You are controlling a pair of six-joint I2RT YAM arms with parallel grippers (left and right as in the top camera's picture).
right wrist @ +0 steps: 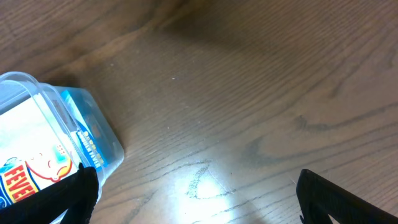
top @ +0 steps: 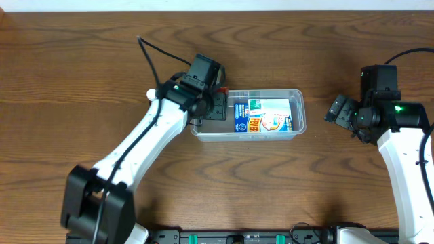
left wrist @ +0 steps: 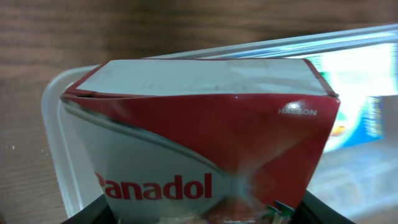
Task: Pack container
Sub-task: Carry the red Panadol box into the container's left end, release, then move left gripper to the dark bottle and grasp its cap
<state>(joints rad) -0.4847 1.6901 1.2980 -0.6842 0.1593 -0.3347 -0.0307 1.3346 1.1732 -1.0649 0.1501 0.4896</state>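
Observation:
The clear plastic container (top: 297, 123) sits mid-table and holds a blue and white box (top: 261, 116) lying flat in its right part. My left gripper (top: 211, 108) is at the container's left end, shut on a red and white Panadol box (left wrist: 205, 143) that is held over the tub's left end (left wrist: 59, 155). My right gripper (top: 342, 114) is open and empty, hovering over bare wood just right of the container; its wrist view shows the container's corner (right wrist: 93, 140) with the blue box inside.
The wood table (top: 81, 61) surrounds the container on all sides. The arm bases stand at the near edge.

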